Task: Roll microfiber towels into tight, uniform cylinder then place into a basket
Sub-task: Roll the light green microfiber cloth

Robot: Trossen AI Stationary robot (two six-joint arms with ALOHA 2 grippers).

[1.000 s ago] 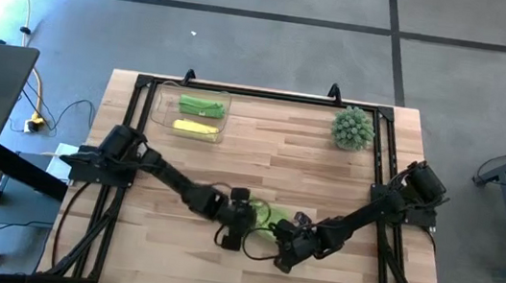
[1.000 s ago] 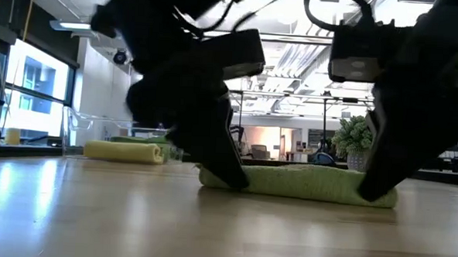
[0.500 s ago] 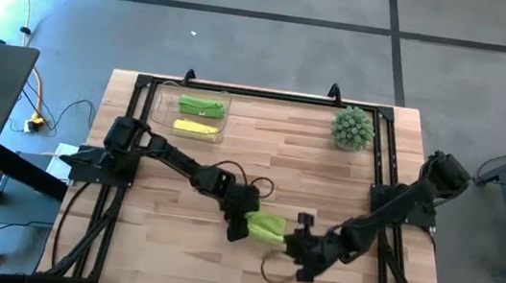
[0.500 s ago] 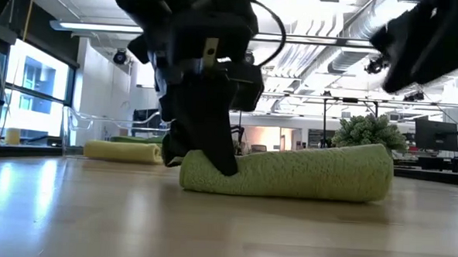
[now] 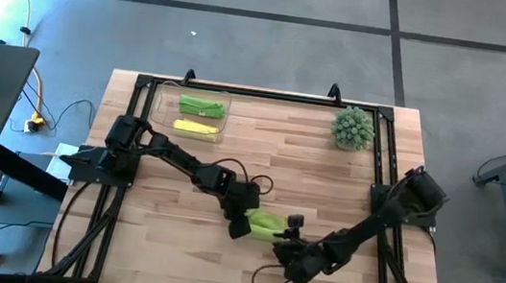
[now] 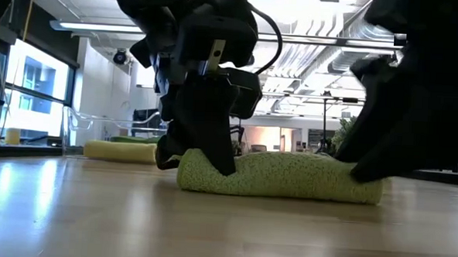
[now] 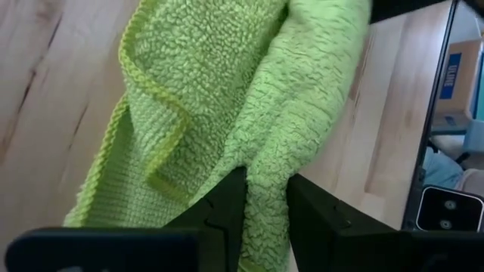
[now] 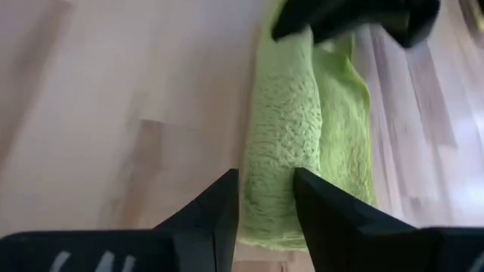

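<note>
Rolled green towel (image 5: 265, 224) lies near the table's front centre. Left gripper (image 7: 265, 215) pinches one end between narrowly parted fingers; right gripper (image 8: 265, 204) straddles the opposite end, fingers touching the cloth.

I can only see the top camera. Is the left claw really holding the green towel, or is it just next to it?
Observer: Holding it. The left gripper has a fold of the green towel pinched between its fingers.
Operator: Is the towel all rolled up?
Observer: Not quite. Up close, a hemmed edge hangs loose beside the roll.
Operator: Is it up in the air?
Observer: No. From table height, the roll lies flat on the table.
</note>
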